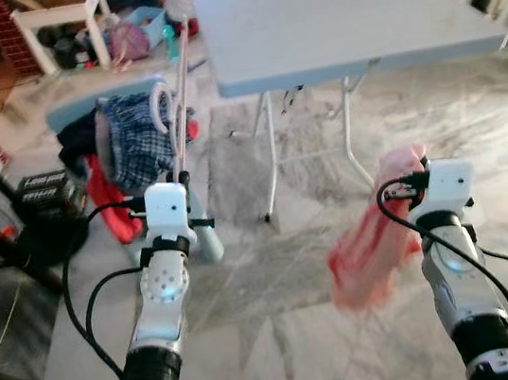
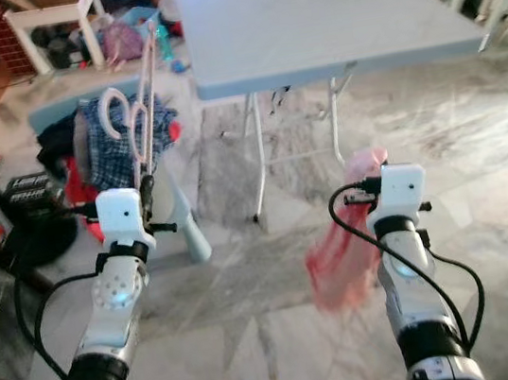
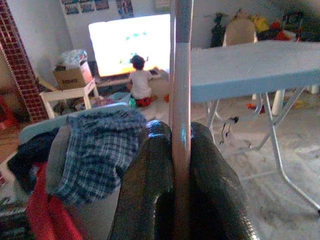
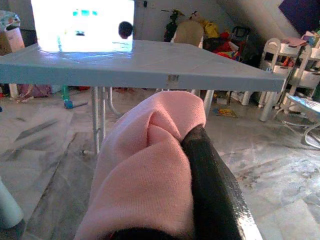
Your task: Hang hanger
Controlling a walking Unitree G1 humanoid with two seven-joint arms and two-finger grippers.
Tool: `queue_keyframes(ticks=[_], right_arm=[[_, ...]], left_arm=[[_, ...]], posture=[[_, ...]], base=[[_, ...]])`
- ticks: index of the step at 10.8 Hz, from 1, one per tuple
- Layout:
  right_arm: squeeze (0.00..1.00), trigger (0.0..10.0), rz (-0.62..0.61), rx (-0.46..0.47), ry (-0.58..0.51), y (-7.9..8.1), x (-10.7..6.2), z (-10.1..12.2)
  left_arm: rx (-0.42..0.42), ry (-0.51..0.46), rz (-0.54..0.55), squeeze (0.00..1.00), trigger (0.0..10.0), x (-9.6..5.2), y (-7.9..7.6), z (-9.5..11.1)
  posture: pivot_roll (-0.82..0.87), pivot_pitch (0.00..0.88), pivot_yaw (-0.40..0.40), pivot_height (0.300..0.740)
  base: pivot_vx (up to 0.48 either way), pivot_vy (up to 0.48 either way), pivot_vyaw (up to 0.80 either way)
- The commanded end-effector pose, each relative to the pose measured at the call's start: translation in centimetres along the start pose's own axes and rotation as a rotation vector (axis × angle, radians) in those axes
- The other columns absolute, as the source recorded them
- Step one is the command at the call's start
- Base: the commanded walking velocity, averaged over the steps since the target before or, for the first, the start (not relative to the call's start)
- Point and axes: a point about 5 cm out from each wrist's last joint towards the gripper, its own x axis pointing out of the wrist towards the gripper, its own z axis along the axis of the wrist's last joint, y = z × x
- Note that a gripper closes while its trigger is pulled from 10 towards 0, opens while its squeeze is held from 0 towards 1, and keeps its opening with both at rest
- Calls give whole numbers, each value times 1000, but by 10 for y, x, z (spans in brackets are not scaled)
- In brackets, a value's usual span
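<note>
Left gripper point(image 3: 181, 165) pinches the hanger point(image 1: 167, 117), held upright before the clothes pile point(image 1: 128, 147). Right gripper point(image 4: 197, 150) pinches a pink cloth point(image 4: 145, 185) near the table point(image 1: 343, 14).

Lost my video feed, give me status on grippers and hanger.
Left gripper shut on pink hanger, held upright. Right gripper shut on pink garment, hanging loose. Folding table ahead, chair piled with clothes to the left.
</note>
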Motion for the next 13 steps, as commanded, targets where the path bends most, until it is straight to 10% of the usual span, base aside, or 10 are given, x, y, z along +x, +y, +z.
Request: queue_keyframes(ticks=[1, 13], right_arm=[[0, 10000, 3, 4, -35, 0, 3, 8], [0, 10000, 53, 12, 6, 2, -11, 7]], left_arm=[[-1, -12, 18, 0, 10000, -2, 5, 2], [-37, 15, -9, 0, 10000, -26, 5, 4]], posture=[[-42, 70, -37, 740], [-29, 158, -49, 740]], base=[[315, 0, 0], [426, 0, -263]])
